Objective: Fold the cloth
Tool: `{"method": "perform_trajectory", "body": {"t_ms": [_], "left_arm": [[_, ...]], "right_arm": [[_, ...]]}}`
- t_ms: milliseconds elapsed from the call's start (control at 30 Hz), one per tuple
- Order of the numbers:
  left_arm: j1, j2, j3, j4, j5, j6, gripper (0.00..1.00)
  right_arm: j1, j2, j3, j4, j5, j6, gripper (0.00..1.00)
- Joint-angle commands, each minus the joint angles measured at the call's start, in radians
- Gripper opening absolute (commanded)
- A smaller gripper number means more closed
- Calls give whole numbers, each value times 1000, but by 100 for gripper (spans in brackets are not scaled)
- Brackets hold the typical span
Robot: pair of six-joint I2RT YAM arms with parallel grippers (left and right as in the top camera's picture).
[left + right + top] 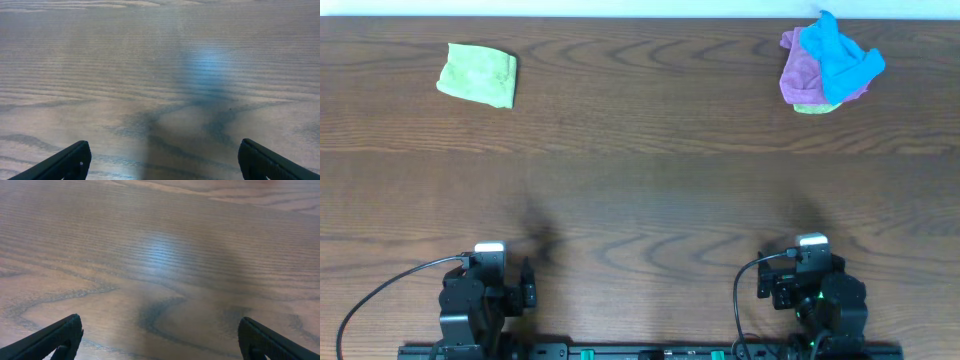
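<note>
Two robot arms, the left arm (480,295) and the right arm (817,292), are being pictured at the near edge of a dark, wood-grain bench (640,180), each trailing a black cable. Three cloths and a scrap are being counted from overhead. The cloth (838,55), sky-blue terry, is being shown crumpled at the far right corner, draped on top of a purple cloth (798,72). A sliver of light green fabric (815,107) is peeking out beneath that pile. One light green cloth (478,74), folded into a rough square, is lying alone at the far left corner, well apart from the pile. The cloths are being shown by the overhead view only, while both wrist views are being filled with bare grain and a pale patch of glare. The left claw (163,150) and the right claw (160,325) are both being held spread wide over the bare wood, black fingers far apart, well away from the cloth.
</note>
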Motion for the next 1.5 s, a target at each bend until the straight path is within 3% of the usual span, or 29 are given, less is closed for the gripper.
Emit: {"method": "perform_trajectory", "body": {"t_ms": [0,1200,1333,1467], "left_arm": [[6,-7,-8,-60,19,21,95],[6,-7,-8,-60,19,21,95],[6,-7,-8,-60,19,21,96],[6,-7,-8,-60,19,21,95]], "right_arm": [[-9,-11,-11,0,6,-13,99],[-9,-5,-10,11,2,-1,99],[-18,117,58,91,3,114,99],[-52,358,257,96,2,185,99]]}}
